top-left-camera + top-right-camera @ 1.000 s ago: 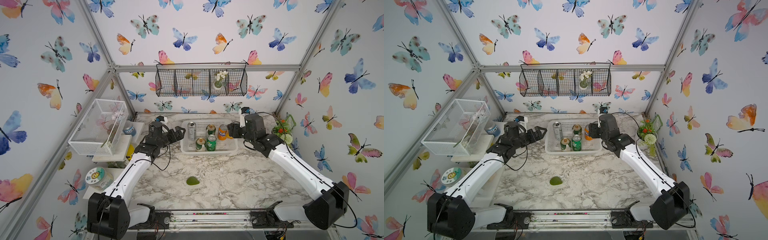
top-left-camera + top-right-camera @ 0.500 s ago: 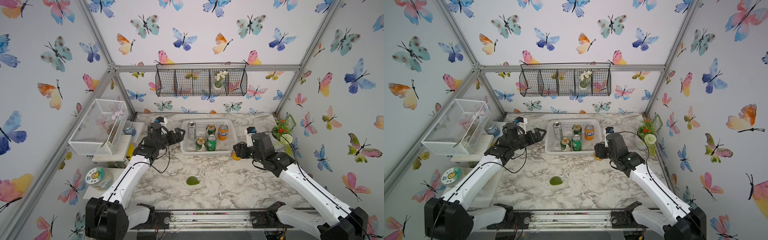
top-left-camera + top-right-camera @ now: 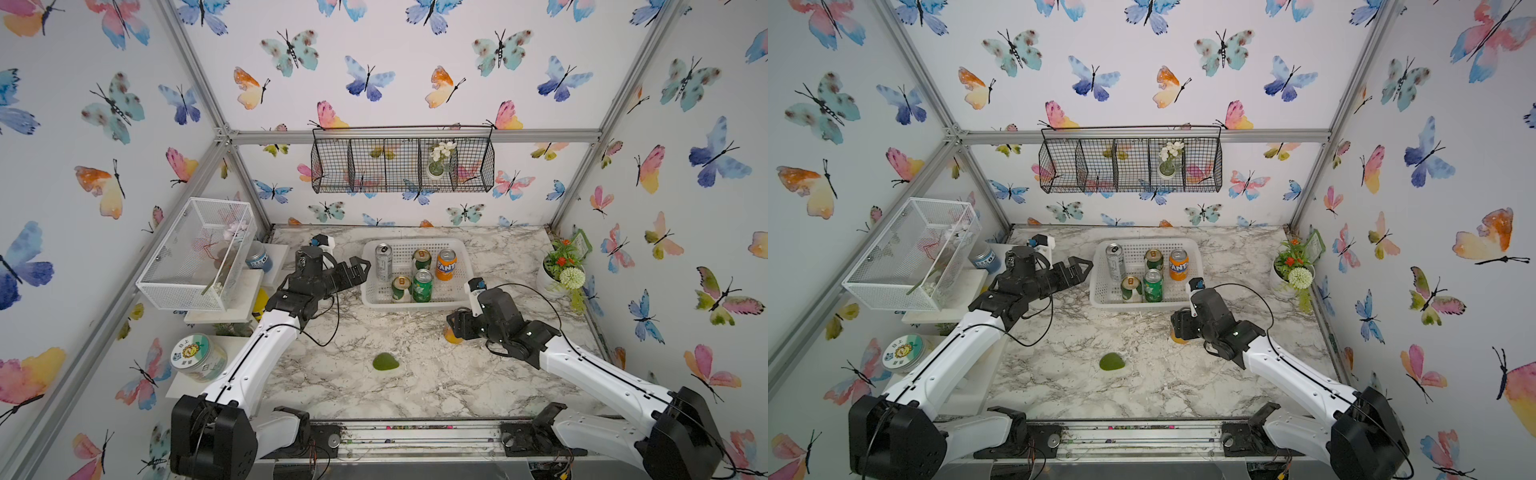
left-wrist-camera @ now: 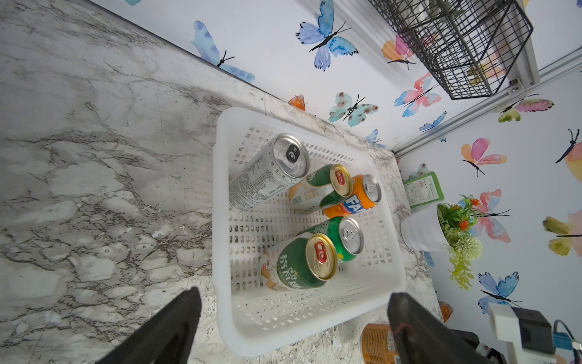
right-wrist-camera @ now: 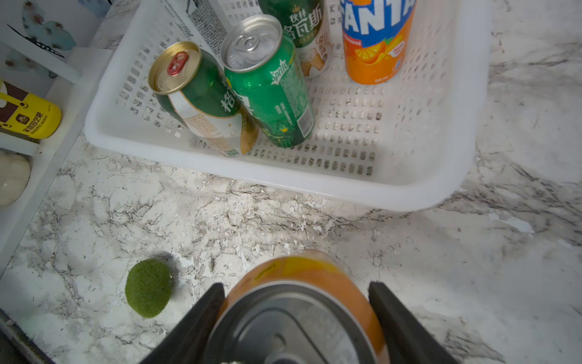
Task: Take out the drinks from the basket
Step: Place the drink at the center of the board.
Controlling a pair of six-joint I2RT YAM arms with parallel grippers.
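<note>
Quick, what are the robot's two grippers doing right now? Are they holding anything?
Left gripper: open, holding nothing.
Right gripper: closed on the orange can, outside the basket.

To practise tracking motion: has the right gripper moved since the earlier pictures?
Yes. The right gripper, shut on an orange can, moved from over the basket to in front of it.
</note>
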